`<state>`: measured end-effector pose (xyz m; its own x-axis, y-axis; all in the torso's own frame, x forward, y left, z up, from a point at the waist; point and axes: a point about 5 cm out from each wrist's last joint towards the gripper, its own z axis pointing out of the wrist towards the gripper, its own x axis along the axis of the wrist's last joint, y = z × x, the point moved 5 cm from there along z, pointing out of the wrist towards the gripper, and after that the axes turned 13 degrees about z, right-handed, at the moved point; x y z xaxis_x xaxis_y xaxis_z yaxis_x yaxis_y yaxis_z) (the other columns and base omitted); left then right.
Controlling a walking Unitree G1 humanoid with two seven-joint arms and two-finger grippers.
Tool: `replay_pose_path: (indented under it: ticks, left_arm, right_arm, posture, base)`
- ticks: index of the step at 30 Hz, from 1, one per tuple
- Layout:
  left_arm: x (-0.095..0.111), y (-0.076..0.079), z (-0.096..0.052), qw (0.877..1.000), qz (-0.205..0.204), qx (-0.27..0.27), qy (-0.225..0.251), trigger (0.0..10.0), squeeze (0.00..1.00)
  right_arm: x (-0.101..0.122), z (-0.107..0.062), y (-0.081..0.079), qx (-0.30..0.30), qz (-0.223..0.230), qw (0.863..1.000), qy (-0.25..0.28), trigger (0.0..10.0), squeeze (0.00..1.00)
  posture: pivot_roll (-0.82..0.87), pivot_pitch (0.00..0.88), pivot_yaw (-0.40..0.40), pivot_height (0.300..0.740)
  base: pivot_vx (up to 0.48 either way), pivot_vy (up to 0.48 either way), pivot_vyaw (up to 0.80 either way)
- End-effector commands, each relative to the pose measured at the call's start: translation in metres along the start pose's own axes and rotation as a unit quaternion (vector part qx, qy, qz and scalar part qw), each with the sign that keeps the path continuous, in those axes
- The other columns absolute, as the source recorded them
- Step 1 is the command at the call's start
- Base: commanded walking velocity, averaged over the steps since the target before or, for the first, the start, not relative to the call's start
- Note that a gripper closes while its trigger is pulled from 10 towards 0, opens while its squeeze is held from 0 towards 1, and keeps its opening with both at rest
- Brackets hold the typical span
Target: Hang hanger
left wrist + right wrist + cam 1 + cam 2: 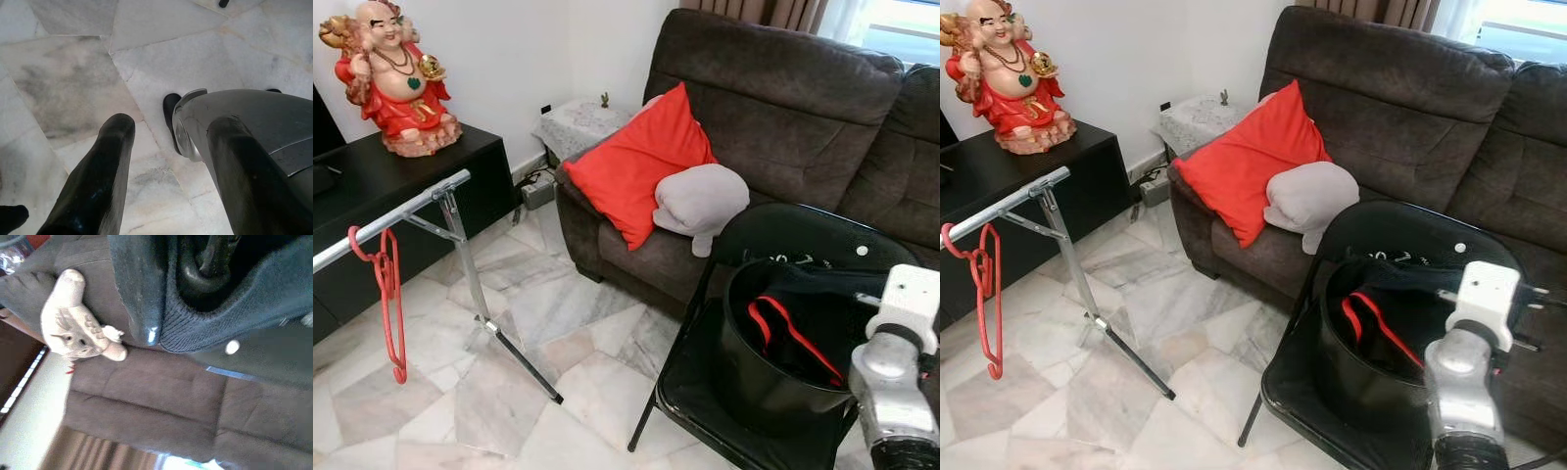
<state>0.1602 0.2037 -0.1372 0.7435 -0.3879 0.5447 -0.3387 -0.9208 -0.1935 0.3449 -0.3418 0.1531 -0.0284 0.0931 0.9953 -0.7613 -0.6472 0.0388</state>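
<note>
From the head, a red plastic hanger hangs on the silver metal rack rail, a black garment with red trim lies in the round black bucket on the black chair. The left wrist view shows the left tool released, fingers spread over the marble floor. In the right wrist view, the right tool's state cannot be told beside dark knit fabric and brown sofa.

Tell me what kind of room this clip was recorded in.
Most likely a home living room: a brown sofa with a red cushion, a marble-tiled floor, and a black cabinet carrying a laughing Buddha statue.
</note>
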Motion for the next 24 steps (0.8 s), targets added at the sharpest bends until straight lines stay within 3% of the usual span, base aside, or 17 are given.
replay_pose_path:
  ticks: [1, 5, 9, 10, 13, 15, 19, 21, 24]
  left_arm:
    - [-0.013, 0.013, -0.002, 1.000, 0.002, -0.020, -0.024, 10.0, 0.00]
    - [-0.011, 0.013, -0.002, 1.000, 0.003, -0.021, -0.022, 10.0, 0.00]
    - [-0.008, 0.014, -0.001, 1.000, 0.003, -0.021, -0.018, 10.0, 0.00]
    - [-0.008, 0.014, -0.001, 1.000, 0.003, -0.021, -0.018, 10.0, 0.00]
    - [-0.008, 0.013, -0.001, 1.000, 0.003, -0.020, -0.016, 10.0, 0.00]
    - [-0.008, 0.012, -0.001, 1.000, 0.003, -0.020, -0.016, 10.0, 0.00]
    - [-0.008, 0.012, -0.001, 1.000, 0.003, -0.020, -0.016, 10.0, 0.00]
    - [-0.009, 0.013, -0.001, 1.000, 0.003, -0.021, -0.015, 10.0, 0.00]
    - [-0.008, 0.015, -0.001, 1.000, 0.003, -0.024, -0.014, 10.0, 0.00]
  right_arm:
    - [0.040, 0.011, 0.016, -0.040, 0.032, 0.997, 0.058, 10.0, 0.00]
    - [0.081, 0.011, 0.021, -0.056, 0.028, 0.989, 0.132, 10.0, 0.00]
    - [0.125, -0.001, 0.020, -0.062, 0.025, 0.975, 0.211, 10.0, 0.00]
    - [0.125, -0.001, 0.020, -0.062, 0.025, 0.975, 0.211, 10.0, 0.00]
    - [0.153, -0.011, 0.015, -0.051, 0.031, 0.962, 0.265, 10.0, 0.00]
    - [0.164, -0.016, -0.003, -0.005, 0.030, 0.961, 0.275, 10.0, 0.00]
    - [0.154, -0.023, -0.024, 0.049, 0.031, 0.965, 0.255, 10.0, 0.00]
    - [0.125, -0.032, -0.043, 0.094, 0.030, 0.975, 0.200, 10.0, 0.00]
    - [0.086, -0.042, -0.057, 0.136, 0.027, 0.982, 0.129, 10.0, 0.00]
  posture:
    - [0.07, 0.046, -0.010, 0.740]
    - [0.07, 0.050, -0.008, 0.740]
    - [0.07, 0.053, -0.006, 0.740]
    - [0.07, 0.053, -0.006, 0.740]
    - [0.07, 0.054, -0.005, 0.740]
    - [0.07, 0.054, -0.004, 0.740]
    - [0.07, 0.051, -0.008, 0.740]
    - [0.07, 0.050, -0.009, 0.740]
    - [0.08, 0.050, -0.010, 0.740]
  base:
    - [0.000, 0.000, 0.00]
    - [0.000, 0.000, 0.00]
    - [0.000, 0.000, 0.00]
    - [0.000, 0.000, 0.00]
    - [0.000, 0.000, 0.00]
    - [0.000, 0.000, 0.00]
    - [0.000, 0.000, 0.00]
    - [0.000, 0.000, 0.00]
    - [0.000, 0.000, 0.80]
